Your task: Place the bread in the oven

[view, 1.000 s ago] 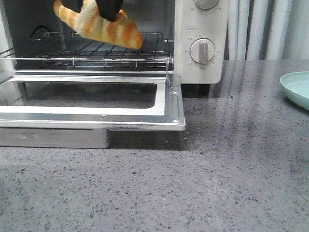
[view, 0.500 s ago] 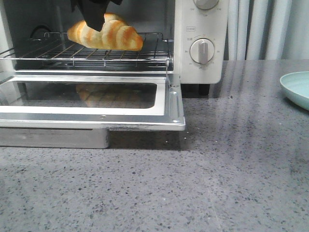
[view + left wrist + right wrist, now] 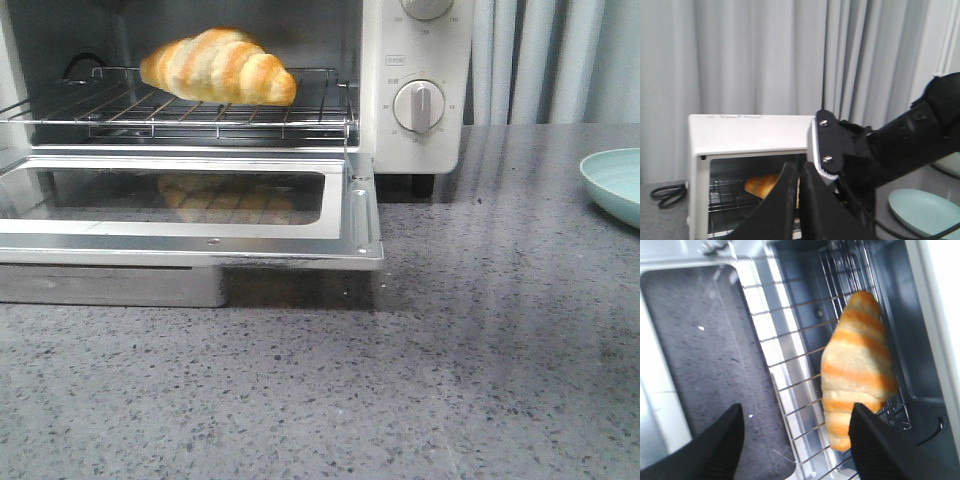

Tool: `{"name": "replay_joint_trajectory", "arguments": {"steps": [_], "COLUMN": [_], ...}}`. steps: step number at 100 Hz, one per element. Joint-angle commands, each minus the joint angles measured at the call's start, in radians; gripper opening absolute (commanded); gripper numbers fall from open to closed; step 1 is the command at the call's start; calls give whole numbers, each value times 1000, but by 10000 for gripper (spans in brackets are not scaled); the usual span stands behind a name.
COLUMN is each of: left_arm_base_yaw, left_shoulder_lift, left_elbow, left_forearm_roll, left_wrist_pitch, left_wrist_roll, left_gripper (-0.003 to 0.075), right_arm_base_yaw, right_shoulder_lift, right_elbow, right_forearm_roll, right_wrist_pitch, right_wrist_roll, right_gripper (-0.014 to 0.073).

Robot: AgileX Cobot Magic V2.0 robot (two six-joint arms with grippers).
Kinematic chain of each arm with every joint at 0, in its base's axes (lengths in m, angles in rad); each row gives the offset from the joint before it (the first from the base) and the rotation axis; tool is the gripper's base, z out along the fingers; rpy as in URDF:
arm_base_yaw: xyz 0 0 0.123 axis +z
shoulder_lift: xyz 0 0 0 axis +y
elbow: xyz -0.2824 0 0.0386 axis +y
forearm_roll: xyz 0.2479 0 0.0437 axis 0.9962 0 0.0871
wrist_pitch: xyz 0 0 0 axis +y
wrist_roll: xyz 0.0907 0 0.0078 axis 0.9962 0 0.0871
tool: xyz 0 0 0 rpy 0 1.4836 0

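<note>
Right wrist view shows my right gripper (image 3: 796, 440) spread wide and empty, its two dark fingers (image 3: 720, 445) apart above the oven's mouth. The bread (image 3: 856, 367) lies just beyond them, untouched, resting on the wire rack (image 3: 790, 355) inside the oven (image 3: 415, 90). From the front its long axis runs left to right across the rack, toward the rack's right part. My left gripper (image 3: 800, 210) sits well back, fingers pressed together on nothing, so the right arm is the nearer one. I judge the placing done; what is left is backing out over the lowered door (image 3: 190, 235). That door hangs open above the speckled grey counter (image 3: 400, 380), with a pale green plate (image 3: 615, 185) far right and curtains behind.
</note>
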Motion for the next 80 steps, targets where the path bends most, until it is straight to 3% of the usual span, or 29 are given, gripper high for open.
{"name": "replay_joint_trajectory", "arguments": {"steps": [1, 14, 39, 59, 80], "left_arm_base_yaw": [41, 122, 227, 239, 239], "left_shoulder_lift": [-54, -172, -155, -155, -155], "left_elbow": [38, 184, 400, 549, 602], "left_forearm_roll": [11, 37, 30, 49, 55], "left_wrist_pitch": [-111, -203, -288, -371, -430], "left_wrist_roll": [-31, -14, -14, -13, -13], "left_gripper": [-22, -22, -21, -21, -21], "right_arm_base_yaw": [26, 40, 38, 38, 23], "right_shoulder_lift": [-85, -110, -121, -142, -203], "right_elbow": [-35, -35, -35, -35, -33], "right_forearm_roll": [-42, -42, -47, -47, -47], "right_wrist_pitch": [-6, 58, 172, 191, 192], "right_wrist_roll": [8, 31, 49, 51, 53], "right_gripper": [412, 412, 412, 407, 309]}}
